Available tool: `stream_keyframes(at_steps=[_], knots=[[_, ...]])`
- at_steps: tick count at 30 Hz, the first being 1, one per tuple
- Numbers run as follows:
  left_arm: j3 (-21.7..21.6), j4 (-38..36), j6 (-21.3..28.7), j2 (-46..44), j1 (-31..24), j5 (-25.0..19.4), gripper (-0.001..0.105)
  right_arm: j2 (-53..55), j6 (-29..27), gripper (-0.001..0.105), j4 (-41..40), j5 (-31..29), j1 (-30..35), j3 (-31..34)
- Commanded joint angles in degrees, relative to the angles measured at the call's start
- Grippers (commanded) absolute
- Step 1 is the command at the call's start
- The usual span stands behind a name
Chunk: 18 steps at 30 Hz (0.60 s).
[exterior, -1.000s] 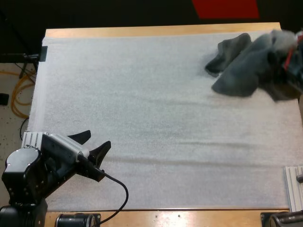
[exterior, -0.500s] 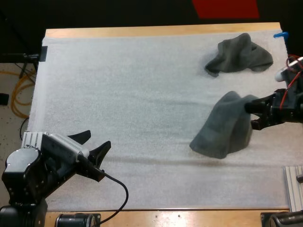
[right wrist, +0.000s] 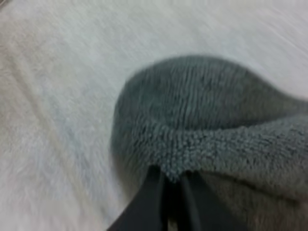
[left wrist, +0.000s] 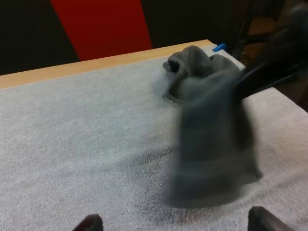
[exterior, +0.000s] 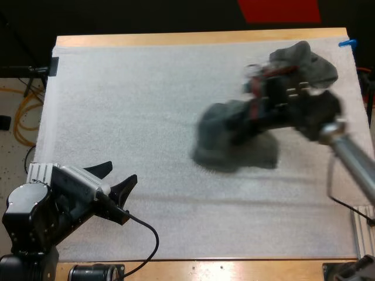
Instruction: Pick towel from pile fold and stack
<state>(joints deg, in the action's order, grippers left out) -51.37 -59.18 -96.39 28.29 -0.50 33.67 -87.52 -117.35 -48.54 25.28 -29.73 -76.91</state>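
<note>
My right gripper [exterior: 251,120] is shut on a dark grey-green towel [exterior: 225,143], which hangs blurred over the middle-right of the white mat [exterior: 146,99]. In the right wrist view its black fingers [right wrist: 147,199] pinch a fold of that towel [right wrist: 216,115]. A second, crumpled towel [exterior: 304,63] lies at the mat's far right corner. My left gripper [exterior: 123,171] rests open at the near left, well away from both towels. From the left wrist view the held towel [left wrist: 211,144] hangs in front of the crumpled one [left wrist: 192,65].
The wooden table edge [exterior: 199,37] runs along the far side. My right arm [exterior: 351,161] stretches in from the right over the mat. A metal bracket [exterior: 363,231] sits at the near right corner.
The right gripper pulled one towel off the pile at the far right, swung it down, and has now carried it left toward the mat's middle. The left arm has stayed still.
</note>
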Motion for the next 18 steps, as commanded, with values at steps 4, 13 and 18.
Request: stream_keyframes(at_steps=[4, 13, 18], knots=[[-0.5, 0.4, -0.1, -0.2, 0.1, -0.5, 0.059, -7.5, 4.7, 0.000, 11.5, -2.0, -6.0, -1.6], [-0.5, 0.4, -0.1, -0.2, 0.1, -0.5, 0.059, -17.1, 8.1, 0.024, 13.4, -5.8, -9.9, -10.6], [-0.5, 0.4, -0.1, -0.2, 0.1, -0.5, 0.059, -17.4, 8.3, 0.076, 13.4, -12.5, -9.9, -14.4]])
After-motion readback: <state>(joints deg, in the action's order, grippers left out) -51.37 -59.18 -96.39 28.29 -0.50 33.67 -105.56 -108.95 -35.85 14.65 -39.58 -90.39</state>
